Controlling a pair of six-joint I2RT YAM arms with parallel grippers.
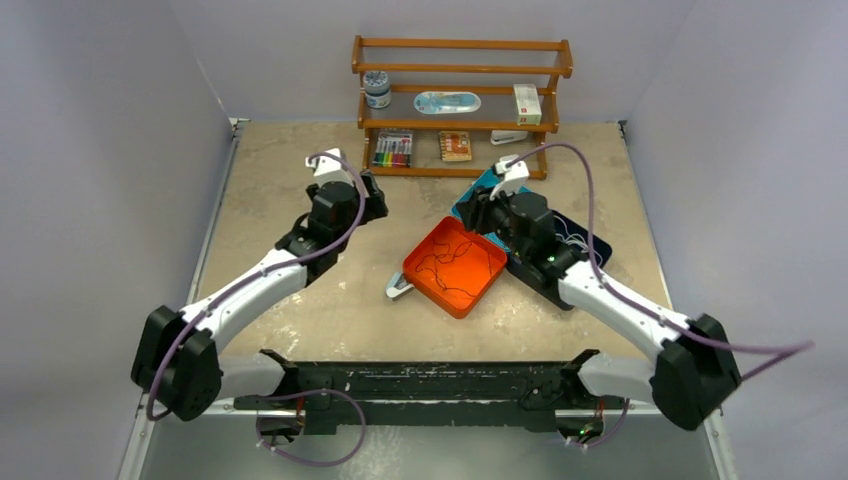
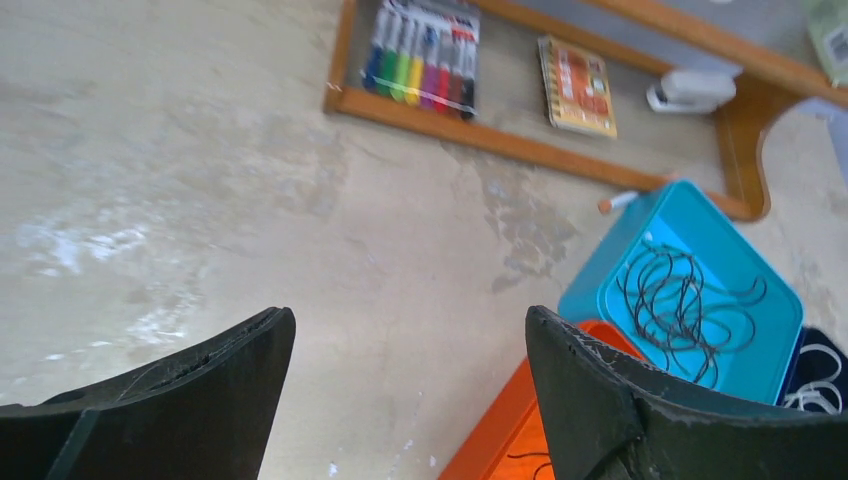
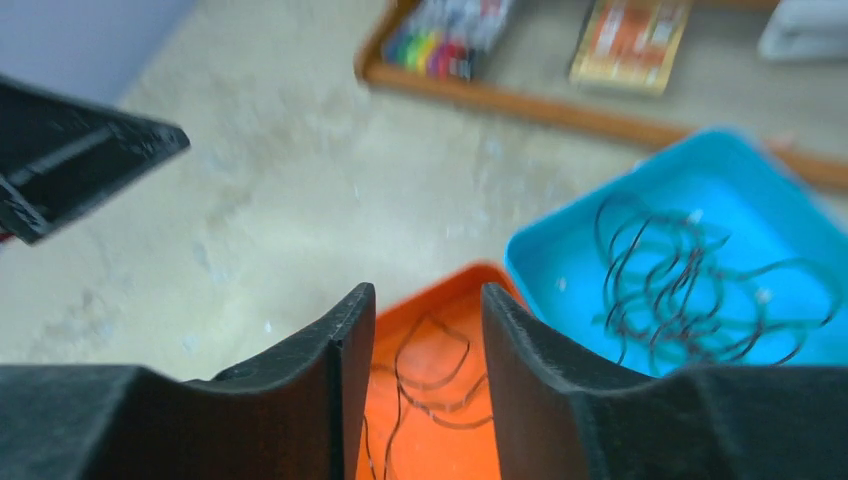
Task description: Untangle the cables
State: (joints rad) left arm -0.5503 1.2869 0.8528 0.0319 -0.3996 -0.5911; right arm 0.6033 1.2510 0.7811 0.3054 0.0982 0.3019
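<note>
- The cables [image 1: 452, 262], thin and black, lay looped in an orange tray [image 1: 432, 296] at the centre of the overhead view. It stood on a mottled beige table [image 1: 290, 180] closed in by pale grey walls. The left gripper [image 1: 377, 203] hung over bare table left of the tray. The right gripper [image 1: 478, 215] sat just beyond it and hid most of a blue tray [image 1: 465, 203]. A wooden shelf [image 1: 460, 125] stood at the top.
- In the left wrist view, the left gripper [image 2: 410, 390] gaped wide and held nothing. Black cables [image 2: 685, 305] lay tangled in the blue tray [image 2: 585, 290] at right, and white cables [image 2: 820, 365] showed at the lower right edge. Markers [image 2: 420, 50] and a notebook [image 2: 577, 85] lay on the shelf [image 2: 520, 140] above.
- In the right wrist view, which was blurred, the right gripper [image 3: 428, 390] stood narrowly parted and clasped nothing. A cable [image 3: 430, 365] in the orange tray [image 3: 470, 285] showed through the gap. More cables [image 3: 690, 290] filled the blue tray [image 3: 545, 250] at right.
</note>
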